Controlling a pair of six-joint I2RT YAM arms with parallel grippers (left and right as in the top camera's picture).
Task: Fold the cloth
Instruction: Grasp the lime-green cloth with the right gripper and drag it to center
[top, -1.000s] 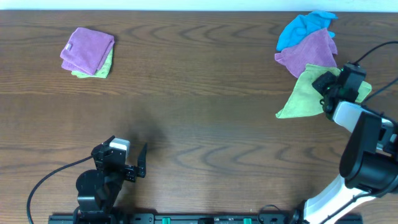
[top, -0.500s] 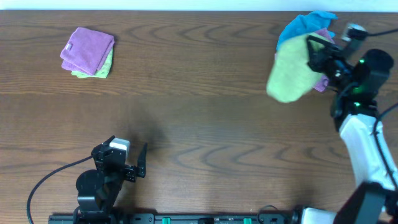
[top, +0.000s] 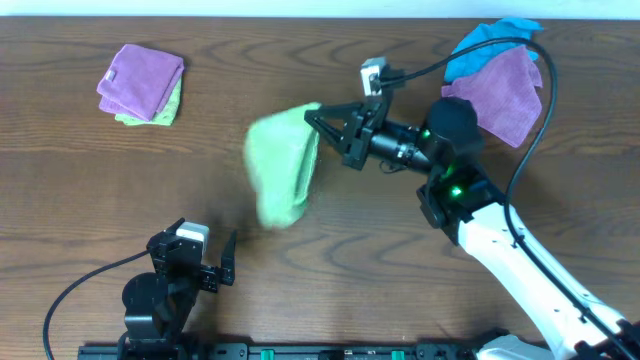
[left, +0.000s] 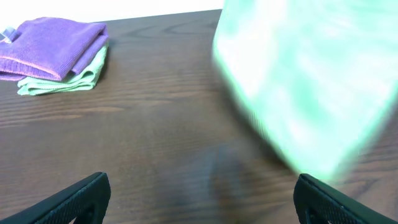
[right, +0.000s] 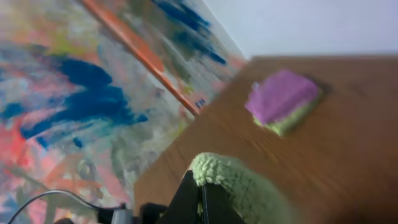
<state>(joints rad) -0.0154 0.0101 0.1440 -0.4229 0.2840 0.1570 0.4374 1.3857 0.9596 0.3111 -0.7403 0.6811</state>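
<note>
Right, status: the black two-finger right claw (top: 322, 128) is clamped shut on one edge of the soft lime-green microfiber cloth (top: 283, 165); its wrist view shows the fuzzy green hem pinched between the two dark fingers (right: 186, 202). The key relation: the cloth lies just beyond the right claw's tips, on the side away from its wrist, touching only at the pinch; the rest drapes down and looks clear of the brown wooden table (top: 400, 300); it is blurred in every view, so I'd judge it is swinging, not settled. The long axis runs from the pinch toward the table's near edge, roughly crosswise to the claw's pointing direction; the free end hangs lowest, well off from the tips. The black left claw (top: 207, 255) sits with jaws wide apart and nothing between them, low at the near edge; the cloth's free end is ahead of it and to its right, near but not touching, so it is the closer arm for a second corner. My read: no fold started; the cloth needs laying flat on the bare wood under the right claw first; the risk is that it bunches instead of spreading. The folded purple-over-green stack (top: 140, 87) is well apart, past the right claw's tips; the loose purple cloth (top: 500, 90) and crumpled bright blue cloth (top: 490, 40) lie behind it, past its wrist.
</note>
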